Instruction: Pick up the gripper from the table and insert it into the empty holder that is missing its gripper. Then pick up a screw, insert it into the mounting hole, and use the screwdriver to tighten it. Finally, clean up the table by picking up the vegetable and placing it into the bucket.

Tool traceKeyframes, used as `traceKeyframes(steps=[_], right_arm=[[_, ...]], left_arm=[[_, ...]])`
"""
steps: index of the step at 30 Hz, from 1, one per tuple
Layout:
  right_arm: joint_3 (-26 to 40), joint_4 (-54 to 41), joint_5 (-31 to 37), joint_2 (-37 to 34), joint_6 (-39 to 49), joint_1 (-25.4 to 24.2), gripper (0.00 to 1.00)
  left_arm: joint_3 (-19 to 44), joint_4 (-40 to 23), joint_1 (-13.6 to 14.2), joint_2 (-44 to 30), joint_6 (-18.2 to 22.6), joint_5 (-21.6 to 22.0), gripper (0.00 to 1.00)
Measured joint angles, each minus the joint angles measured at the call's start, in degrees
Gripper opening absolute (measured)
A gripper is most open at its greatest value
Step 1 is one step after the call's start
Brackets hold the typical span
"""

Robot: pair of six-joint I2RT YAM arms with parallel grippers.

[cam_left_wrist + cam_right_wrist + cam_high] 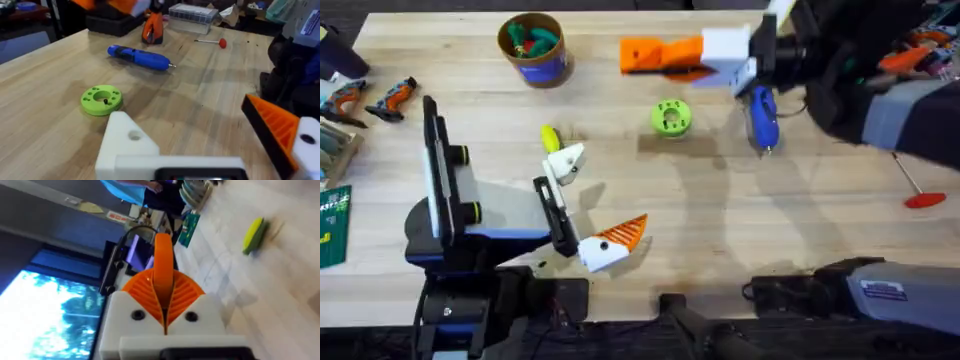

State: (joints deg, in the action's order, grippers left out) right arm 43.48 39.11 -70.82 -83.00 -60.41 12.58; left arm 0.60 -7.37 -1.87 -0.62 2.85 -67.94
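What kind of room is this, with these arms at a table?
Probably a robotics lab or workshop: a wooden worktable carries a blue screwdriver, a green disc, and spare parts; a clear parts box stands behind.

White pincer [165,322] mounts, orange ribbed tips

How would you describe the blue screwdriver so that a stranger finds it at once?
Start at the lime-green disc near the middle of the table. Just right of it lies the screwdriver: a thick, bright blue pen shape with a short metal bit. The red-handled rod farther right is much thinner.
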Motion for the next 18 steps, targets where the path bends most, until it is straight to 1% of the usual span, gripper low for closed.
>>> traceKeyframes(steps=[3,6,11,13,18], right_arm=[[-4.38,3.13,-1.62,0.00,-4.26,0.00,0.014],[-7.72,4.32,-3.04,0.00,-7.05,0.00,0.014],[-10.62,6.23,-4.31,-1.66,-10.24,0.02,0.014],[-10.83,10.22,-4.90,-3.62,-11.91,0.21,0.014],[-10.90,24.88,-7.36,-8.70,-17.94,1.48,0.014]], left_arm=[[0.00,-0.01,0.00,0.00,-0.02,0.02,0.985],[0.00,-0.01,0.00,0.00,-0.02,-0.01,0.985],[0.00,-0.01,0.00,0.00,0.01,-0.01,0.985],[0.00,-0.01,0.00,0.00,-0.02,0.00,0.985],[0.00,-0.01,0.00,0.00,-0.02,0.02,0.985]])
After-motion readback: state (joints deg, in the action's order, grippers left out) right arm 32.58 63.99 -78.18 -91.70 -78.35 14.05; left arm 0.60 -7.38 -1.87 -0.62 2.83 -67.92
